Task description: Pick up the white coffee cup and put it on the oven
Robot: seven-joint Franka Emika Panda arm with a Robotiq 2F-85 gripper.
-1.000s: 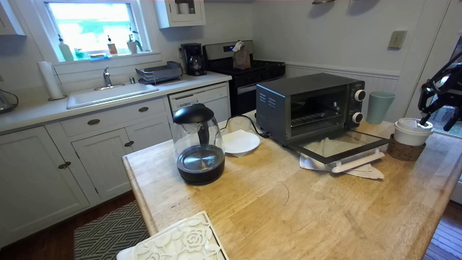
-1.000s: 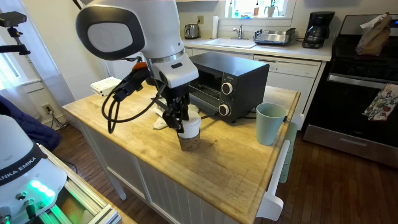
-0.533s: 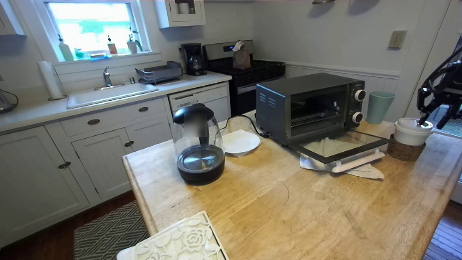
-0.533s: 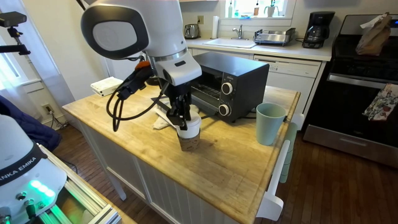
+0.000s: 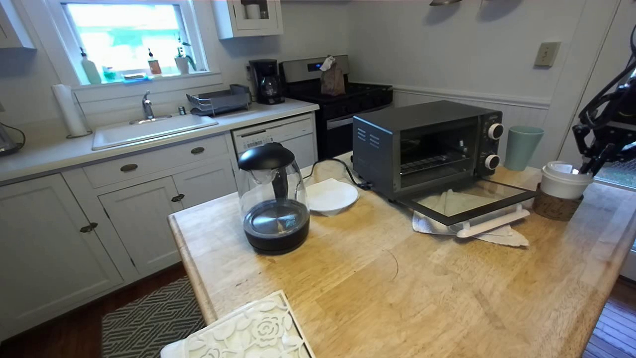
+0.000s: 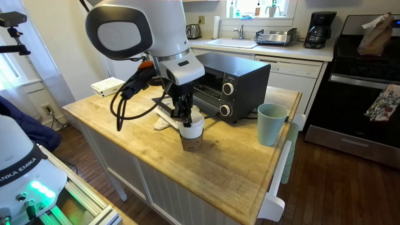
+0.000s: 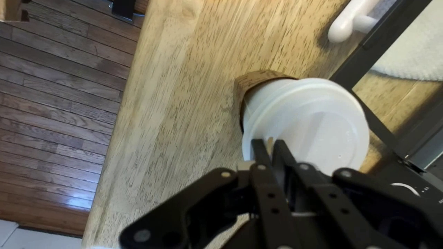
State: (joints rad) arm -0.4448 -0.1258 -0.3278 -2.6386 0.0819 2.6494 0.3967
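The white coffee cup (image 5: 562,186) stands on the table with a brown patterned band round its lower part and a white lid on top. It also shows in an exterior view (image 6: 192,131) and, from above, in the wrist view (image 7: 322,128). My gripper (image 7: 270,143) has its fingertips close together at the lid's near edge, with a narrow gap between them. They appear to pinch the rim, and the gripper itself partly hides that spot. It also shows in an exterior view (image 6: 186,121). The dark grey oven (image 5: 422,117) stands beside the cup with its glass door lowered; it shows too in an exterior view (image 6: 232,64).
The lowered oven door (image 5: 467,204) and its white handle (image 5: 492,223) lie close beside the cup, over a cloth (image 5: 504,236). A pale green tumbler (image 6: 271,125) stands right of the oven. A glass kettle (image 5: 273,209) and a white plate (image 5: 332,196) stand on the far side.
The gripper was open above the cup and its fingers have come together. The cup has shifted slightly, to the left in an exterior view. The arm has moved a little towards the oven.
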